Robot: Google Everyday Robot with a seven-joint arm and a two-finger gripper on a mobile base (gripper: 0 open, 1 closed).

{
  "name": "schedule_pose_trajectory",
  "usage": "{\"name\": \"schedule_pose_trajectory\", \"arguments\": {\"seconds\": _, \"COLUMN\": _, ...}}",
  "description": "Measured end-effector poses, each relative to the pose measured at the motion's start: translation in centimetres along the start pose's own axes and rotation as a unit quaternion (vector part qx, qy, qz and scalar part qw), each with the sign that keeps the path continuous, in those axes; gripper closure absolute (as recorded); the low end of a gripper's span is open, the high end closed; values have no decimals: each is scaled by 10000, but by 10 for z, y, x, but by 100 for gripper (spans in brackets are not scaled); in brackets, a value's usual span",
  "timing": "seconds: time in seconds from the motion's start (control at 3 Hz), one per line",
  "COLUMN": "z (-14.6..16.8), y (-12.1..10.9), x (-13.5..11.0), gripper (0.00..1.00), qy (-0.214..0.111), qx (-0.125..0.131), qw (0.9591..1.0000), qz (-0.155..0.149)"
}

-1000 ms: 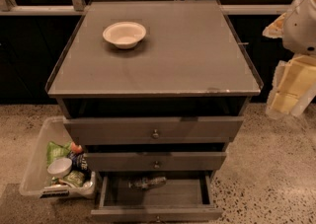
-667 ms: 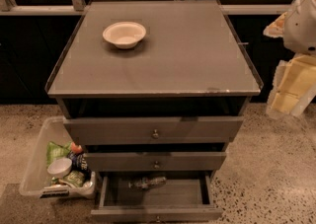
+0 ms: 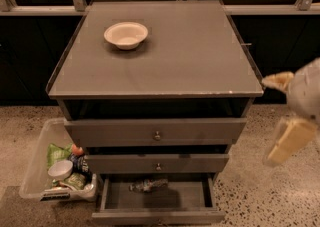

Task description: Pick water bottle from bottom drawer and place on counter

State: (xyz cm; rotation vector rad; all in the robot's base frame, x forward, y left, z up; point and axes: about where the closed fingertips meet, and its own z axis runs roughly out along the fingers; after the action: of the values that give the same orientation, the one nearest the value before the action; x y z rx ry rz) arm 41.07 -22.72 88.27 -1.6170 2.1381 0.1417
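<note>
Water bottle [image 3: 148, 185] is seen lying on its side in the pulled-out bottom drawer [image 3: 157, 216], near its far edge. The gripper [image 3: 292, 138] is blurred at the right, seemingly well apart from the counter [image 3: 165, 66]; it is parted. A white bowl [image 3: 126, 35] is set far left on the counter.

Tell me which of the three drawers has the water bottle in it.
The bottom drawer, pulled out farthest: the water bottle lies inside. The two above show no contents. The gripper hangs right of the counter.
</note>
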Motion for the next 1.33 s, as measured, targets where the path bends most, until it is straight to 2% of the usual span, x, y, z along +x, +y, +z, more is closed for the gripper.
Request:
{"name": "schedule_pose_trajectory", "arguments": {"seconds": 0.33, "z": 71, "y": 38, "x": 25, "gripper": 0, "qy": -832, "qx": -272, "qw": 9957, "qz": 290}}
{"name": "schedule_pose_trajectory", "arguments": {"seconds": 0.67, "z": 168, "y": 77, "x": 49, "gripper": 0, "qy": -1428, "qx": -662, "qw": 9840, "qz": 832}}
{"name": "schedule_pose_trajectory", "arguments": {"seconds": 1.0, "z": 198, "y": 75, "x": 62, "gripper": 0, "qy": -1482, "qx": -576, "qw": 9816, "qz": 1054}}
{"name": "schedule_pose_trajectory", "arguments": {"seconds": 1.33, "z": 199, "y": 84, "x": 63, "gripper": 0, "qy": -1532, "qx": -620, "qw": 9799, "qz": 1114}}
